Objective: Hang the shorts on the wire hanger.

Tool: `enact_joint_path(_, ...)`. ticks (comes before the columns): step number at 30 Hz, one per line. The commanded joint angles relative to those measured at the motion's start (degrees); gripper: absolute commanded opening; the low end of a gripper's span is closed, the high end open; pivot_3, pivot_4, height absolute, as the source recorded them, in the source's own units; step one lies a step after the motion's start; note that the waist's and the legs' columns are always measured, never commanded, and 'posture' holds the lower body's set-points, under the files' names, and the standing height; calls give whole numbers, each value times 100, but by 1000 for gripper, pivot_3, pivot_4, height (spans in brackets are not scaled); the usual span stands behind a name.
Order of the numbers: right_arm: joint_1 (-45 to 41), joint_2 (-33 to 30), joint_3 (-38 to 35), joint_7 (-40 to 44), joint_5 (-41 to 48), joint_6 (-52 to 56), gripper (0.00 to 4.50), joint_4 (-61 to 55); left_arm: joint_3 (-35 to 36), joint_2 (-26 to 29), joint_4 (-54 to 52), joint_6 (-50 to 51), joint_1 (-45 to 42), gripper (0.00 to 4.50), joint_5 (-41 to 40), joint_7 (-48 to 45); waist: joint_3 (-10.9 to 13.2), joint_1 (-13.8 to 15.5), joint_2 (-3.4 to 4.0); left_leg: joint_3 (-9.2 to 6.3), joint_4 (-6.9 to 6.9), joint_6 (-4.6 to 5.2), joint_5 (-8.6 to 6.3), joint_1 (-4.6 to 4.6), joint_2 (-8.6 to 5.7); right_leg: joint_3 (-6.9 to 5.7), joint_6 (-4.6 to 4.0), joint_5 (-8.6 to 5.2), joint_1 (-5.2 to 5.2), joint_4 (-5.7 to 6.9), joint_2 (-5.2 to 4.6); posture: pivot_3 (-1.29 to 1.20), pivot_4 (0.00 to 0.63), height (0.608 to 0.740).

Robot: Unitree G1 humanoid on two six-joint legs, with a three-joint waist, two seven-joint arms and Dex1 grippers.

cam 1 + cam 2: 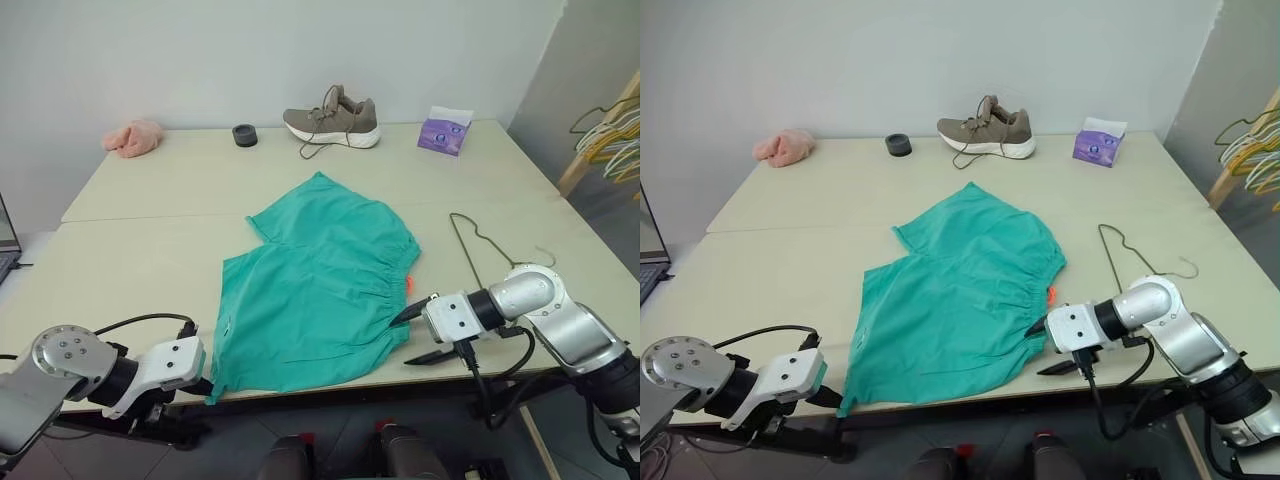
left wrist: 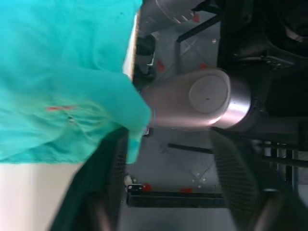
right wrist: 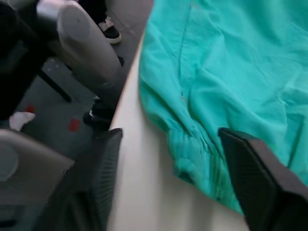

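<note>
— Where are the teal-green soft cloth shorts (image 1: 315, 290)?

— Spread flat on the pale beige worktop (image 1: 140, 200), near its front edge, one corner drooping over that edge. The gathered elastic waistband faces the right side, a small orange drawstring tip poking out.

— And the thin dark wire hanger (image 1: 478, 243)?

— Lying flat on the worktop to the right of the shorts, apart from them, hook pointing away to the right.

— The pincers?

— The right pincer (image 1: 420, 333) sits at the waistband's near corner, its two black fingers spread, pinching nothing. The left pincer (image 2: 168, 183) is at the front edge by the hanging corner, fingers also spread; the cloth hangs beside one finger, not pinched.

— Anything else around?

— Along the far edge: a small pink fluffy cloth (image 1: 133, 138), a squat dark round object (image 1: 245, 135), a grey-brown knit sneaker with loose laces (image 1: 333, 119), a purple tissue packet (image 1: 445, 130). None lies between shorts and hanger. Yellow and pale green hangers (image 1: 612, 140) hang bunched on a wooden rack to the right, off the worktop. A plain light wall stands behind.
</note>
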Motion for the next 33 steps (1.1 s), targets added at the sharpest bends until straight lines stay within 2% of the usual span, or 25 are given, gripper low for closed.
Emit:
enact_joint_path(1, -40, 65, -815, -408, 1121, 1201, 4500, -642, 426, -244, -356, 416, -562, 4039, -715, 161, 2, 11, -3, -1, 1, 0, 0, 0, 0, 0, 0, 0, 1, 0, -2, -76, 108, 740)
enact_joint_path(3, -122, 401, -1277, -1154, 1345, 1696, 4500, -482, 407, -543, -442, 791, -1153, 4039, -1109, 463, -1, 11, -10, -5, 2, 0, 0, 1, 0, -4, 0, 0, 4, -1, -2, -80, 109, 740)
enact_joint_path(6, -177, 787, -1714, -2196, 1078, 1948, 4500, -113, 286, -1048, -494, 1271, -1879, 4039, -1441, 1015, -1, -1, -11, -5, 3, -1, 0, 0, -1, -2, 2, 2, 7, -1, -1, -90, 111, 740)
enact_joint_path(8, -123, 919, -1862, -3170, 352, 1725, 4500, 253, 1, -1646, -434, 1304, -2443, 4039, -1223, 1698, 0, 1, -7, -3, 0, -1, 0, 0, -6, 1, 2, 2, 6, -1, -1, -103, 115, 740)
enact_joint_path(10, 14, 1109, -2172, -4130, 5, 2051, 4500, 475, -339, -2178, -401, 1258, -2863, 4039, -977, 2150, 1, 5, -10, -4, 2, -2, 0, -5, -11, 2, 2, 4, 5, -1, -1, -114, 119, 740)
enact_joint_path(13, 221, 1370, -2572, -5154, -325, 2370, 4500, 585, -511, -2576, -418, 1339, -3197, 4039, -1017, 2326, 2, -30, -10, -1, 2, -3, 0, -9, -11, 10, -22, 22, 3, -2, -4, -140, 124, 740)
enact_joint_path(14, 273, 1445, -2688, -5376, -376, 2390, 4500, 618, -468, -2563, -480, 1520, -3266, 4039, -1251, 2219, 3, -38, -11, 0, 0, -3, 0, -10, -10, 13, -23, 22, 1, -3, -4, -144, 125, 740)
enact_joint_path(17, 509, 1472, -2814, -5566, -461, 2364, 4500, 543, -365, -1555, -901, 1965, -2914, 4039, -1825, 1015, 7, -174, -8, 1, -5, -3, -1, -10, -3, 15, -24, 21, -6, -1, -1, -154, 127, 740)
enact_joint_path(19, 574, 1518, -2931, -5674, -401, 2516, 4500, 524, -263, -990, -723, 1839, -2698, 4039, -1694, 611, 11, -294, 5, 7, -20, -3, -2, -8, 4, 21, -14, -5, -15, 3, 3, -155, 125, 740)
enact_joint_path(23, 549, 1482, -3039, -5756, -394, 2529, 4500, 641, -44, -388, -474, 1550, -2654, 4039, -1455, 307, 23, -348, 21, -2, -21, -1, -3, -6, 6, 10, -16, -16, -16, 7, 16, -153, 121, 740)
enact_joint_path(25, 559, 1410, -3003, -5661, -390, 2496, 4500, 656, 93, -15, -304, 1167, -2717, 4039, -1000, 274, 27, -346, 18, -3, -20, -1, -3, -7, 6, 8, -14, -18, -16, 5, 29, -147, 121, 740)
enact_joint_path(26, 564, 1396, -2992, -5627, -379, 2497, 4500, 659, 83, 194, -162, 732, -2773, 4039, -525, 363, 30, -344, 18, -3, -21, -1, -4, -8, 5, 9, -14, -18, -16, 2, 29, -145, 122, 740)
enact_joint_path(27, 566, 1394, -2978, -5627, -394, 2476, 4500, 668, 136, 69, -24, 632, -3084, 4039, -394, 704, 32, -340, 19, -2, -20, -1, -4, -8, 4, 10, -12, -19, -16, 2, 28, -139, 120, 740)
enact_joint_path(30, 516, 1422, -2949, -5734, -467, 2376, 4500, 761, 360, -542, 127, 1090, -3969, 4039, -923, 1359, 42, -258, 9, -6, -14, -1, -4, -13, -4, 1, -7, -17, -12, 0, 20, -128, 116, 740)
enact_joint_path(33, 480, 1450, -2891, -5895, -594, 2400, 4500, 987, 401, -1032, 126, 1347, -3906, 4039, -1217, 1532, 39, -267, 14, 5, -12, -1, -4, -11, -12, 14, 12, -16, -7, -3, 10, -128, 117, 740)
